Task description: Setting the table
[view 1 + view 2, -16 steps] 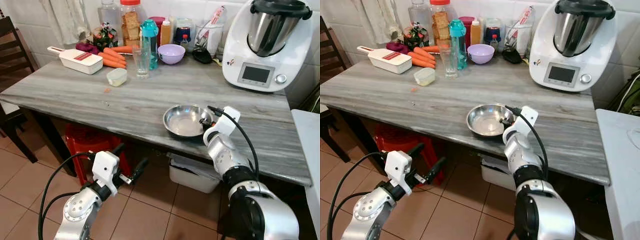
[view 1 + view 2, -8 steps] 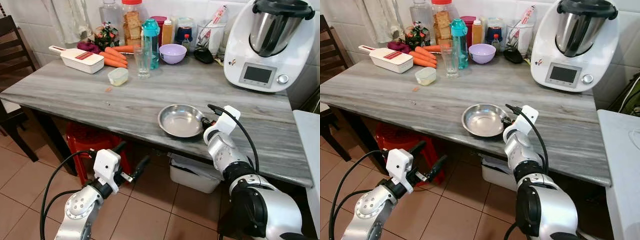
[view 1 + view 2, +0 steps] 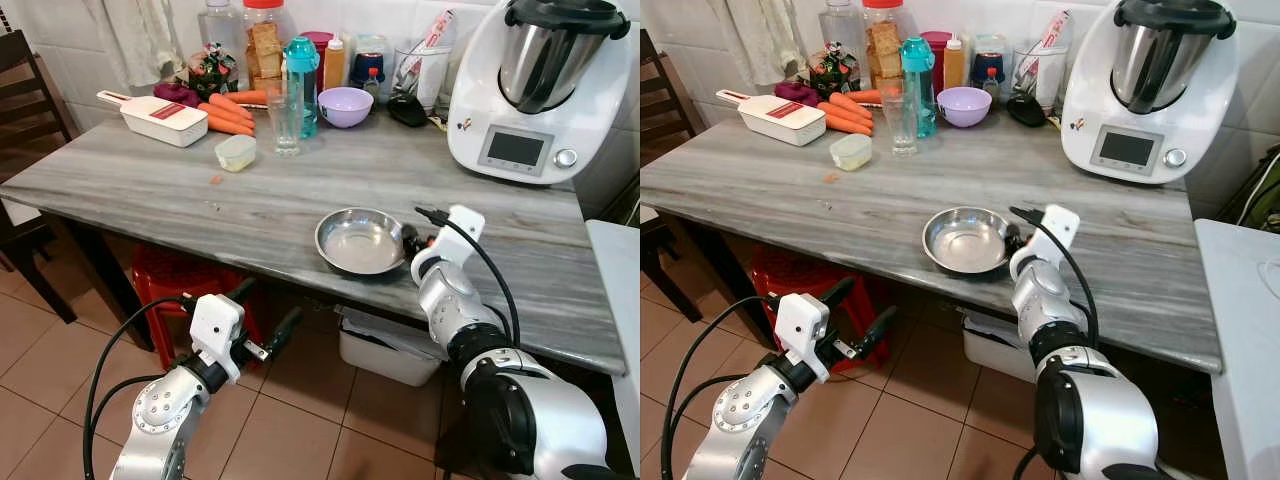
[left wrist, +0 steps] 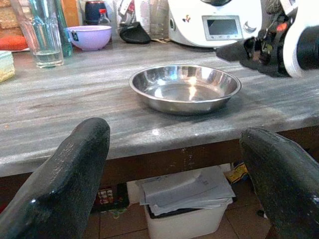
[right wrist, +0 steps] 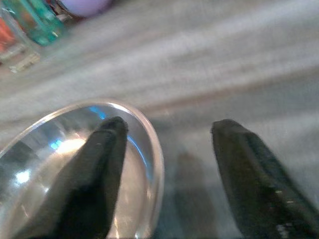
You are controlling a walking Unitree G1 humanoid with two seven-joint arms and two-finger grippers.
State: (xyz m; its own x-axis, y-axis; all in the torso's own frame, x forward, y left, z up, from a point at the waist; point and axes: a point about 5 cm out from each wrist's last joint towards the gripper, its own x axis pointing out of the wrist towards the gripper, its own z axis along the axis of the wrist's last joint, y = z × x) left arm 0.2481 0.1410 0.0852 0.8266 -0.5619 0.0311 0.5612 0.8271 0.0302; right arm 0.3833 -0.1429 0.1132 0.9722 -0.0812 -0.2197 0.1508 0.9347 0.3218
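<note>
A shallow steel bowl [image 3: 360,241] sits empty on the grey marble table [image 3: 150,190], close to its front edge. My right gripper [image 3: 409,240] is at the bowl's right rim, open. In the right wrist view one finger [image 5: 102,164] hangs over the bowl's [image 5: 45,169] inside and the other lies outside the rim, above the tabletop. My left gripper [image 3: 264,310] is open and held in front of the table's front edge; the left wrist view looks between its wide-spread fingers [image 4: 70,169] at the bowl [image 4: 185,88].
Along the back of the table stand a drinking glass [image 3: 284,118], a teal bottle [image 3: 300,85], a purple bowl [image 3: 344,106], carrots [image 3: 225,115], a white slicer [image 3: 160,120], a small lidded tub [image 3: 235,153] and a white food processor [image 3: 530,90]. A red stool [image 3: 170,285] and white bin [image 3: 385,352] sit underneath.
The bowl has slid a little to the left on the table, with the right gripper still at its right rim. The left arm has barely moved.
</note>
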